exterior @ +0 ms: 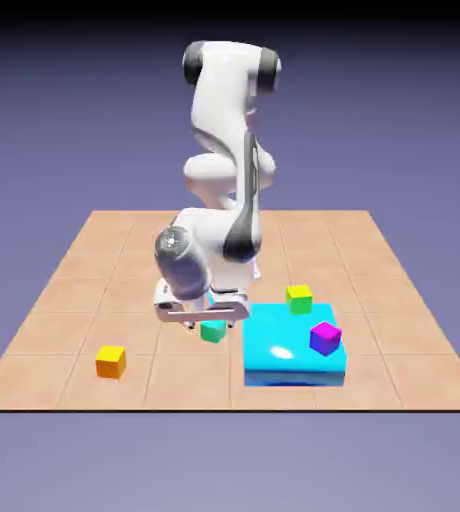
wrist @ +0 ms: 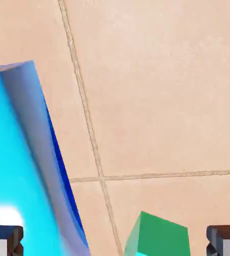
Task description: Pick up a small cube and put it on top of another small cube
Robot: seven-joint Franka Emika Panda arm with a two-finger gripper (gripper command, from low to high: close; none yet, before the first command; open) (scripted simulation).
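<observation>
My worry is the large flat bright-cyan block [wrist: 17,165] at nine o'clock in the hand view: it sits just beside the small teal-green cube [wrist: 159,236], so my gripper [wrist: 115,241], jaws wide and empty, could clip its edge descending (the cube sits off-centre, nearer the right fingertip). Only the exterior view shows the small orange-yellow cube [exterior: 111,361], well apart at eight o'clock.

I see no readable text, labels, brands, numbers or signs in either view. All surfaces I can make out are plain and unmarked.
</observation>
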